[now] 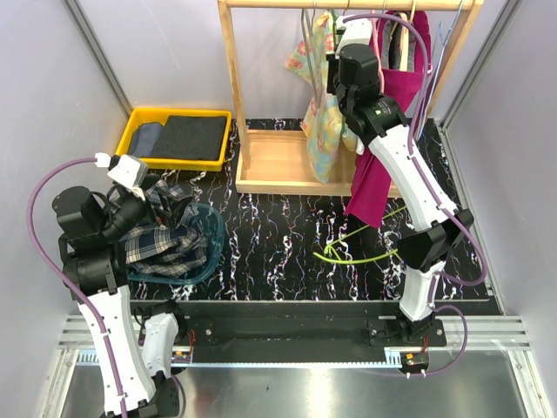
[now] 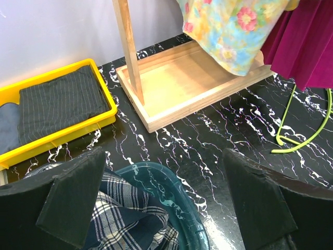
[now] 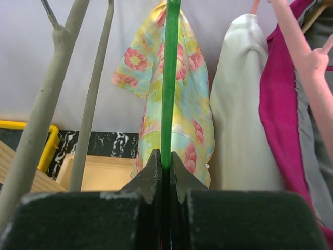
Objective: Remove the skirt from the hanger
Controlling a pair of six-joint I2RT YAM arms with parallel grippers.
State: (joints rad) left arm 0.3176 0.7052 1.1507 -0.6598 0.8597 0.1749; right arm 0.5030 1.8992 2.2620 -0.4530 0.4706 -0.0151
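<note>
The right gripper [image 3: 165, 159] is raised to the rail of the wooden rack [image 1: 233, 78] at the back of the bench [image 1: 278, 244], its jaws clenched on the thin upright stem of a green hanger [image 3: 169, 78]. From the wrist view I cannot tell which garment that hanger carries. Just behind the stem hangs a floral garment [image 1: 324, 96]. To its right are a white garment [image 3: 237, 104] and then the magenta skirt [image 1: 374, 178]. The skirt is pleated and drops from the rail under the right arm, and its hem ends just above the bench in front of the rack's base. One grey hanger stands to the left of the green one. A second, lime-coloured hanger [image 1: 352, 248] lies flat on the bench near the skirt's hem, with nothing on it. On the left side, the left gripper [image 2: 164, 156] hovers over a teal basin [image 1: 209, 252] with its jaws released and spread wide, touching nothing. A plaid cloth [image 1: 165, 239] is bundled inside that basin. Behind the basin, near the left wall, a yellow tray [image 1: 139, 117] holds a folded dark striped cloth [image 1: 190, 137] beside a bluish one.
</note>
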